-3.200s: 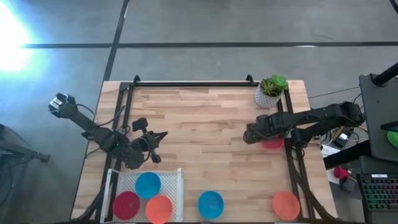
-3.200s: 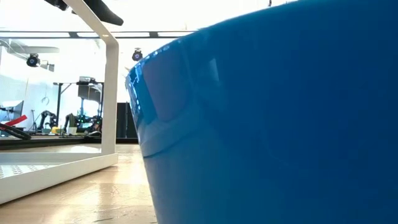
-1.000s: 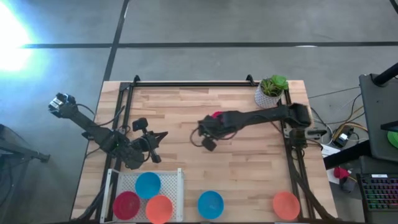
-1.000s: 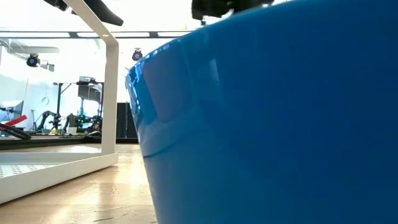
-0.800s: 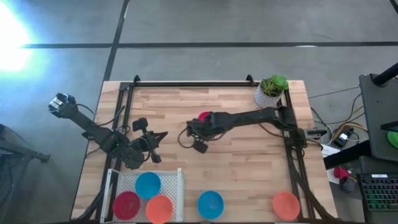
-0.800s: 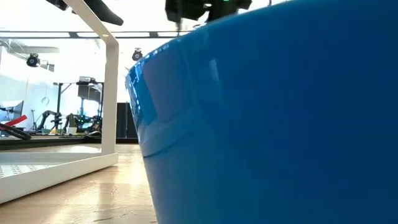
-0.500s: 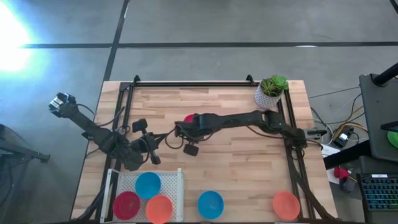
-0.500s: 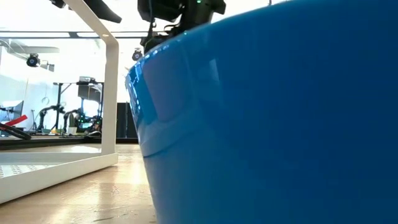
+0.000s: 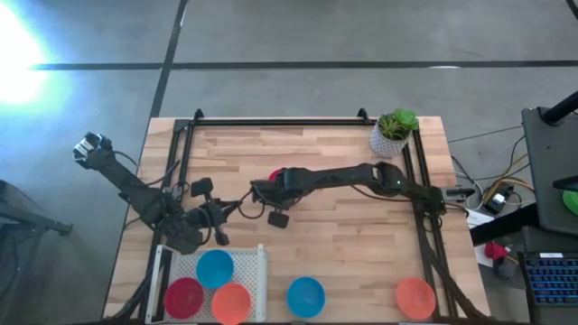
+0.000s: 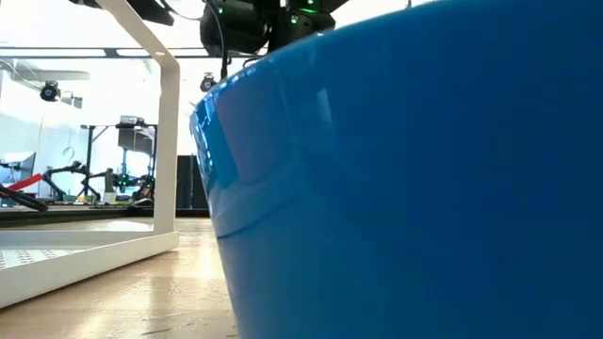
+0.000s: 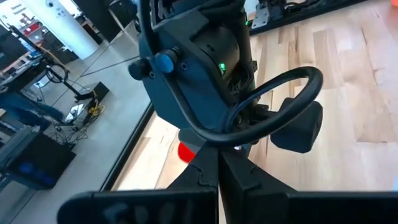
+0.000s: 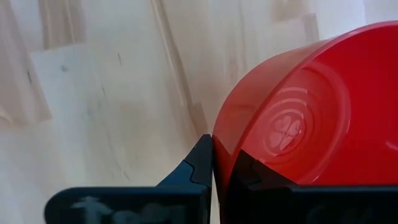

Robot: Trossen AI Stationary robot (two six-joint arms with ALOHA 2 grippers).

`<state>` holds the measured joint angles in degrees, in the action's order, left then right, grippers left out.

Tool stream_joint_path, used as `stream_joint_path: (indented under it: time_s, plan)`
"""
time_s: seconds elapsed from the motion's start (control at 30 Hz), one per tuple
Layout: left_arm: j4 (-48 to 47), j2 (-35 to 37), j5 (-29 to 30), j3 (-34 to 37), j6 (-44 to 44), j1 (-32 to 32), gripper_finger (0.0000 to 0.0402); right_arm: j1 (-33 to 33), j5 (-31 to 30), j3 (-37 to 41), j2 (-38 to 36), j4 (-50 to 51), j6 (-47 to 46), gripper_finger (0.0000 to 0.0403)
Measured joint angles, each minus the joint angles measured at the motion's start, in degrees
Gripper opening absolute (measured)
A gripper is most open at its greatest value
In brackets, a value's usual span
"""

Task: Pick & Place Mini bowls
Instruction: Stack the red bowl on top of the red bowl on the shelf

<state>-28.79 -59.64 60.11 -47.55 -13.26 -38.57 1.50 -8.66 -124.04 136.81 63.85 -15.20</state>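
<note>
My right gripper (image 12: 212,163) pinches a red mini bowl (image 12: 298,118) by its rim, carried mid-frame over the worktop (image 9: 343,235) toward the lower-left rack (image 9: 257,271); my left gripper (image 9: 219,219) waits closed.

High view: straight down over the whole table (image 9: 361,244), both arms in frame. Low view: table-top level, lens nearly against a blue bowl (image 10: 424,188). Left wrist view faces the right arm's wrist close up. Right wrist view looks down along its fingers at a red bowl (image 12: 311,118), also seen from overhead.
</note>
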Motion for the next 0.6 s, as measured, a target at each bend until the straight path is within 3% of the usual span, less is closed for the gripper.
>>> stream_joint_path:
  time_s: [0.6]
  plan:
    - [0.2,0.0,0.3,-0.2,-0.3,0.0,0.0,0.0,-0.1,3.2,-0.1,-0.5,0.2,0.0009]
